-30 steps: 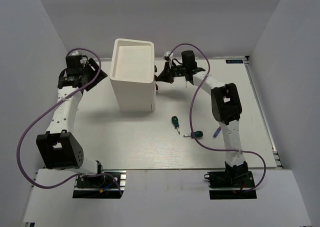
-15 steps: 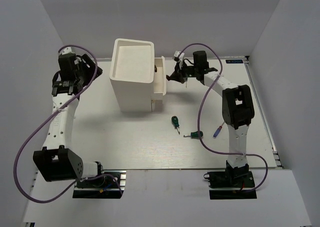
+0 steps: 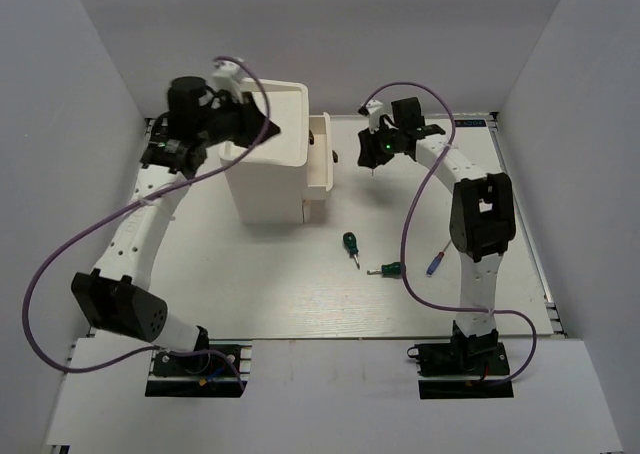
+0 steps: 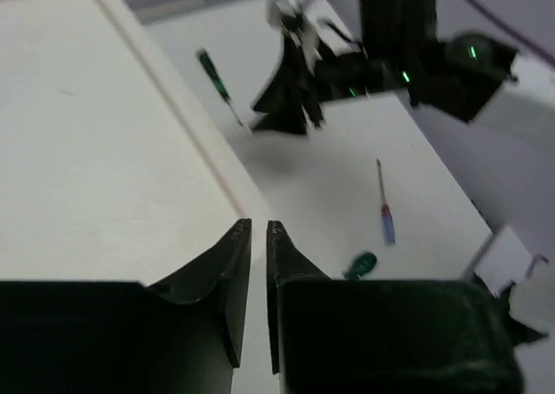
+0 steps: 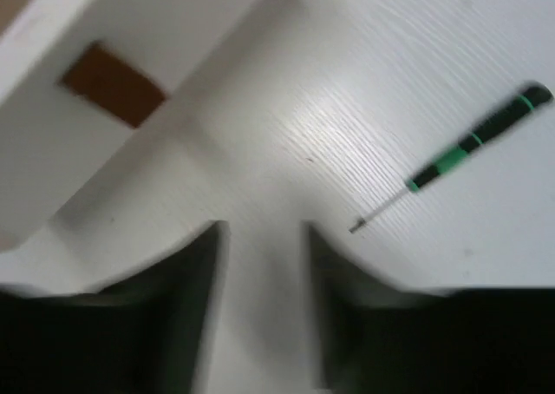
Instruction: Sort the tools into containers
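Your left gripper (image 4: 258, 229): jaws nearly together, nothing between them, above the top of the white cabinet (image 3: 265, 174).
Your right gripper (image 5: 262, 233): fingers apart, empty, near the pulled-out drawer (image 3: 321, 160).
Slim dark screwdriver (image 5: 473, 138): flat on the table (image 3: 250, 274).
Green-handled screwdriver (image 3: 350, 242), second green-handled screwdriver (image 3: 393, 269), purple-handled screwdriver (image 3: 433, 264): on the table nearer the bases.
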Tool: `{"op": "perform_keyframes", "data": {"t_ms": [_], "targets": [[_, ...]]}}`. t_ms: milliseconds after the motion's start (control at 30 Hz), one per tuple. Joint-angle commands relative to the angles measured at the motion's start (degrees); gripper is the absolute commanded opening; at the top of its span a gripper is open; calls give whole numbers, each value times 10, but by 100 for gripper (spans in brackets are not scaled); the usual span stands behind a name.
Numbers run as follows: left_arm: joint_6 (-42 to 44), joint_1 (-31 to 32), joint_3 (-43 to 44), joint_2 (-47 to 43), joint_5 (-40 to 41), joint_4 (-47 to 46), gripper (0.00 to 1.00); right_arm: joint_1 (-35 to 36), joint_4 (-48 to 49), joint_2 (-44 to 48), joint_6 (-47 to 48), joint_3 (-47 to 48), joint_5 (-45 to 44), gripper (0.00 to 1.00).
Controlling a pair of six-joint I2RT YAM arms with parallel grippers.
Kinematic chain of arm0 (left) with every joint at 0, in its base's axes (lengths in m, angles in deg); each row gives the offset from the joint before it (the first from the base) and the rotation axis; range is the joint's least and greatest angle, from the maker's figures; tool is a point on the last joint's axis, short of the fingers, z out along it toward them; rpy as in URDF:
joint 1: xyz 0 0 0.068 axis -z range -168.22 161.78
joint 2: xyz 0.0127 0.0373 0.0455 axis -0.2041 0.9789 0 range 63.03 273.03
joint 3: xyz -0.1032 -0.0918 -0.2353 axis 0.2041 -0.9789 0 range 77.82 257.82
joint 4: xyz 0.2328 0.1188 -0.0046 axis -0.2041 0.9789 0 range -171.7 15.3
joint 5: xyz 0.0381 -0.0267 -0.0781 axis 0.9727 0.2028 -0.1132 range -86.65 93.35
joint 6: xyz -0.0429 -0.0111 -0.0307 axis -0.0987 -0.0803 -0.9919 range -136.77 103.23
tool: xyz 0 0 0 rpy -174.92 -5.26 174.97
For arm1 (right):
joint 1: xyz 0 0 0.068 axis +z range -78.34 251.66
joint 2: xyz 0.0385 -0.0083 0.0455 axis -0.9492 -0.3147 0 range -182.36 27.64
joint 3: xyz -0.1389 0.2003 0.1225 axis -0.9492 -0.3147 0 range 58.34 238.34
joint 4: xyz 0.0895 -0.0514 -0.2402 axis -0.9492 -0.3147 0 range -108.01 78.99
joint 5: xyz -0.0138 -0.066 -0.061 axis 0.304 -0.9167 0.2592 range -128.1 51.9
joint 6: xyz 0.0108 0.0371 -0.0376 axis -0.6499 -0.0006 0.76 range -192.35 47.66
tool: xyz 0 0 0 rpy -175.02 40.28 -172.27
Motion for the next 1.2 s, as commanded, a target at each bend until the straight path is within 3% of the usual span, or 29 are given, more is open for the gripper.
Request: {"op": "perform_keyframes", "data": {"t_ms": [0,67,100,167,200,233,300,433,533,867,1033,1167], "targets": [[59,101,25,29,-3,101,26,-24,-59,-17,-116,58,-160,30],[60,145,25,44,43,117,46,-22,-60,-47,-105,95,-209,11],[60,183,25,52,57,123,51,-20,-77,-61,-103,151,-214,11],[43,214,3,52,91,123,66,-18,-145,-147,-117,256,-237,19],[35,230,-7,52,105,123,70,-17,-154,-185,-133,320,-253,30],[21,257,-17,52,117,118,72,-17,-161,-201,-135,342,-266,34],[-1,280,-57,47,165,107,73,-20,-143,-226,-149,354,-280,42],[-54,333,-109,41,219,73,81,-19,-65,-232,-148,306,-287,45],[-64,350,-109,56,239,67,81,-19,-46,-256,-150,326,-324,47],[-71,384,-59,123,252,81,82,-18,-13,-275,-182,297,-309,47],[-76,396,-59,123,278,86,82,-15,-25,-276,-167,270,-297,40],[-81,402,-37,107,309,86,82,-20,-49,-258,-147,225,-246,11]]}}
